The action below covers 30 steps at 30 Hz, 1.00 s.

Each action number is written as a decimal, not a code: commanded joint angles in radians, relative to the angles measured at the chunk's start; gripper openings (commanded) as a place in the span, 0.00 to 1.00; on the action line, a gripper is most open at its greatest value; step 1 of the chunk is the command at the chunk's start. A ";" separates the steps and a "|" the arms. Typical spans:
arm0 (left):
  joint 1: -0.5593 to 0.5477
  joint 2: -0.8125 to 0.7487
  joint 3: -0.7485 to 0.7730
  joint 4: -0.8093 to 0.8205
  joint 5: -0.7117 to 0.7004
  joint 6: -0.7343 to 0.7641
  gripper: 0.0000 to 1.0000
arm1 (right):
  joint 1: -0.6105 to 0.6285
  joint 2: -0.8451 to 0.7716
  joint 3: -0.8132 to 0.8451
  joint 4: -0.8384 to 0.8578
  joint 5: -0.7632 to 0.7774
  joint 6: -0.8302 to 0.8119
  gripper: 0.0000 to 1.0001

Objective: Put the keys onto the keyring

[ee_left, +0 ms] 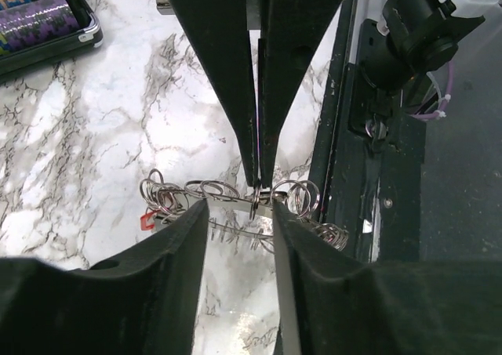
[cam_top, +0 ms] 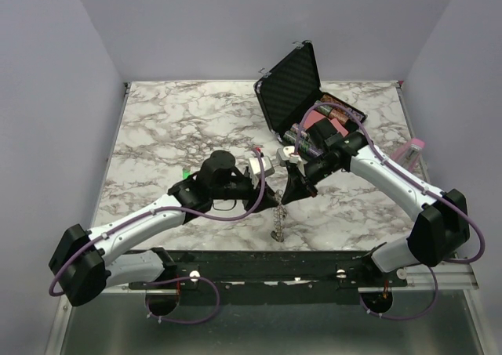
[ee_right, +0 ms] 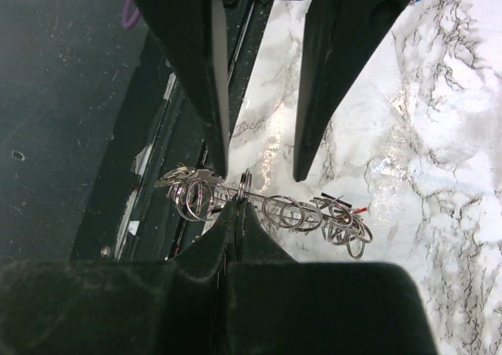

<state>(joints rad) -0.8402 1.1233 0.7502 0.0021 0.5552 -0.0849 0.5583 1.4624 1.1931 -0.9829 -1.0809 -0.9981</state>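
The keyring (cam_top: 278, 222) is a chain of silver split rings, hanging between the two arms above the table's near edge. My right gripper (ee_right: 239, 202) is shut on one ring (ee_right: 245, 184) near the chain's middle, so the chain (ee_left: 212, 190) stretches sideways. A red key head (ee_left: 146, 220) shows at one end of the chain, beside a thin black piece (ee_right: 331, 198). Other keys are hard to tell apart among the rings. My left gripper (ee_left: 239, 210) is open. Its fingertips straddle the chain on either side of the right gripper's tips (ee_left: 257, 184) and hold nothing.
An open black hard case (cam_top: 294, 81) stands at the back right, with a red-lined tray behind the right arm. A pink object (cam_top: 413, 150) lies at the table's right edge. The black base rail (ee_left: 345, 159) runs just on the near side of the chain.
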 commanded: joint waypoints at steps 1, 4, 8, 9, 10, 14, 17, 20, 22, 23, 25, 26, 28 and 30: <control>-0.005 0.024 0.034 -0.007 0.048 0.007 0.42 | 0.006 -0.030 0.030 -0.016 -0.010 -0.011 0.00; -0.005 0.043 0.035 0.016 0.072 -0.003 0.35 | 0.006 -0.030 0.030 -0.011 -0.014 -0.008 0.00; -0.007 0.055 0.029 0.033 0.089 -0.013 0.35 | 0.006 -0.027 0.030 -0.011 -0.025 -0.002 0.00; -0.007 0.058 0.026 0.039 0.091 -0.016 0.35 | 0.006 -0.028 0.028 -0.010 -0.025 -0.001 0.00; -0.007 0.059 0.025 0.047 0.095 -0.019 0.35 | 0.005 -0.027 0.030 -0.008 -0.027 0.003 0.00; -0.007 0.067 0.021 0.064 0.115 -0.024 0.20 | 0.006 -0.024 0.026 -0.005 -0.031 0.006 0.00; -0.007 0.078 0.031 0.058 0.129 -0.024 0.00 | 0.006 -0.022 0.025 -0.003 -0.036 0.006 0.00; -0.007 0.067 0.025 0.055 0.124 -0.026 0.00 | 0.006 -0.022 0.023 0.000 -0.042 0.010 0.01; -0.008 0.028 -0.011 0.076 0.091 -0.029 0.00 | 0.006 -0.022 0.022 0.010 -0.048 0.027 0.06; -0.008 0.003 -0.032 0.093 0.074 -0.032 0.00 | 0.005 -0.023 0.020 0.015 -0.053 0.033 0.11; -0.005 -0.141 -0.158 0.247 -0.021 -0.087 0.00 | 0.003 -0.013 0.013 0.018 -0.086 0.042 0.20; -0.005 -0.172 -0.205 0.318 -0.029 -0.114 0.00 | 0.005 -0.008 0.010 0.018 -0.099 0.044 0.21; -0.005 -0.207 -0.265 0.433 -0.047 -0.160 0.00 | 0.003 0.002 0.007 0.018 -0.129 0.049 0.21; -0.005 -0.223 -0.310 0.528 -0.063 -0.196 0.00 | 0.005 0.010 0.002 0.018 -0.157 0.049 0.21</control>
<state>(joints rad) -0.8417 0.9493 0.5163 0.2317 0.5652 -0.1783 0.5613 1.4624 1.1931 -0.9737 -1.1439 -0.9642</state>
